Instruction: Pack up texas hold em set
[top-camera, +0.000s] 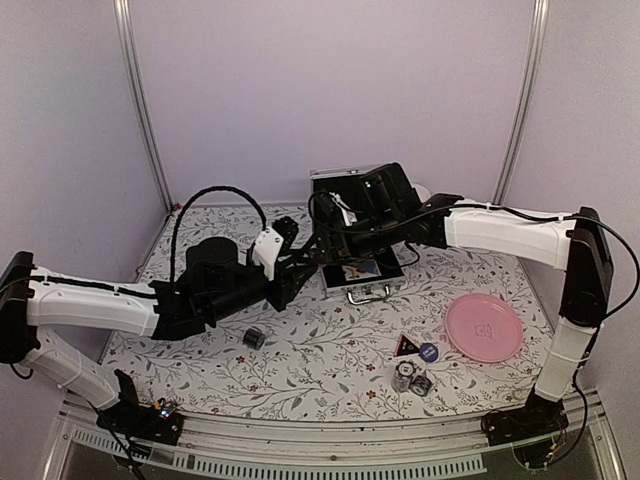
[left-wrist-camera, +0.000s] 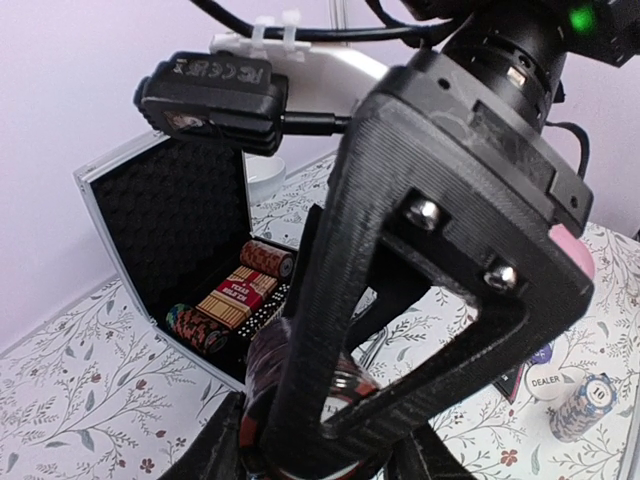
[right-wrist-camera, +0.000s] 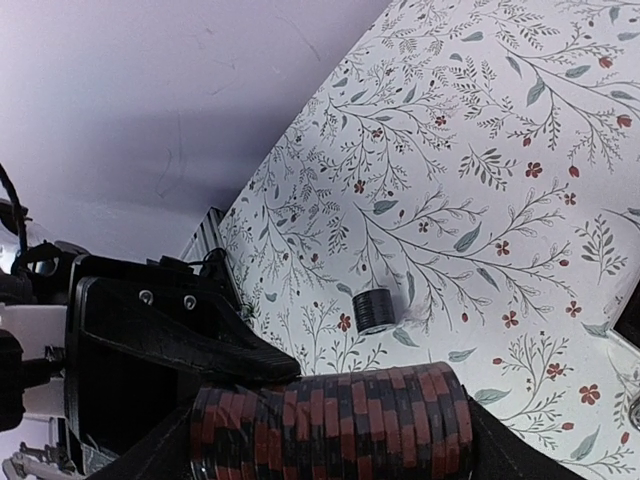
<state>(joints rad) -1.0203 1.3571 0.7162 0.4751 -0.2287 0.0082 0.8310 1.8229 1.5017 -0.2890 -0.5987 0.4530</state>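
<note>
The silver case (top-camera: 364, 277) stands open at the table's centre, lid up. In the left wrist view its black-lined inside (left-wrist-camera: 110, 190) holds a red card deck (left-wrist-camera: 237, 292), dice and two chip stacks. My right gripper (top-camera: 335, 248) is closing endwise on a red-and-black chip stack (right-wrist-camera: 330, 420), just left of the case. My left gripper (top-camera: 300, 272) meets it there, its fingers (left-wrist-camera: 205, 450) closed around the same stack (left-wrist-camera: 262, 385). A black chip stack (top-camera: 254, 338) lies on the table to the left. A black triangle (top-camera: 405, 346), a blue disc (top-camera: 429, 351) and two chip stacks (top-camera: 410, 380) lie front right.
A pink plate (top-camera: 484, 327) sits at the right, beside the triangle and disc. The floral table cover ends at a metal rail (top-camera: 330, 440) along the near side. Purple walls and frame posts close the back and sides.
</note>
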